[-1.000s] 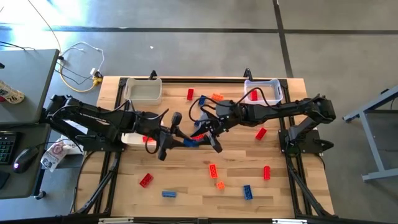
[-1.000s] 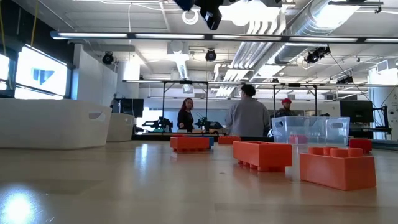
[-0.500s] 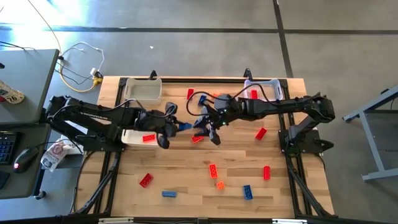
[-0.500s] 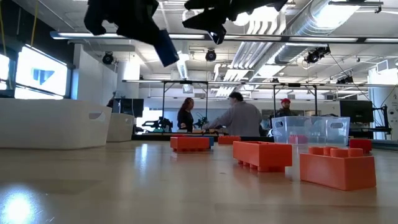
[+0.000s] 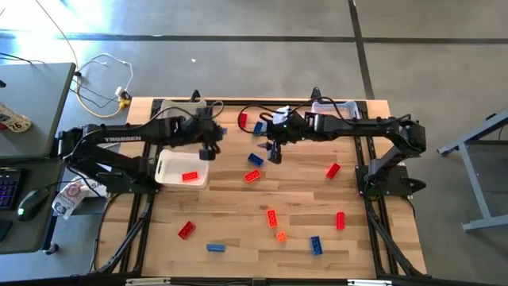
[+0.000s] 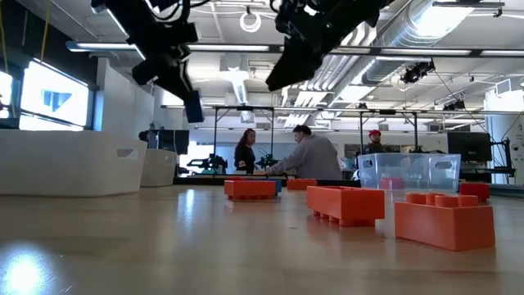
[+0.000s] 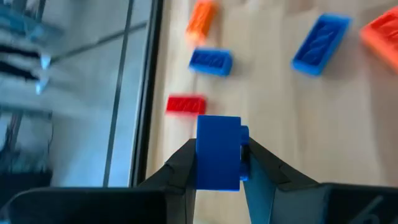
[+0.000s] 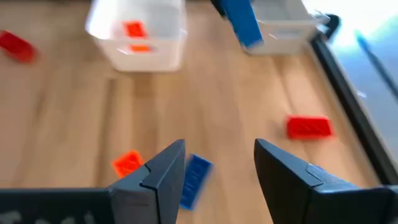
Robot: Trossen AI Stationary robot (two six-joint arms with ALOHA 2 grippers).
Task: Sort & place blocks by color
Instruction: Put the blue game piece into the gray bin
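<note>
Blue block (image 7: 218,152), hidden from above, shows pinched in left fingers (image 7: 180,168); right fingers (image 8: 165,171) spread, empty.

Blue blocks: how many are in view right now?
5. One blue block is held in the left gripper; two lie mid-table; two lie low in the high view. The arms may hide others.

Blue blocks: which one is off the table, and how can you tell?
The blue block clamped in the left pincer, carried above the table's far side; the other blue blocks lie loose on the wood.
</note>
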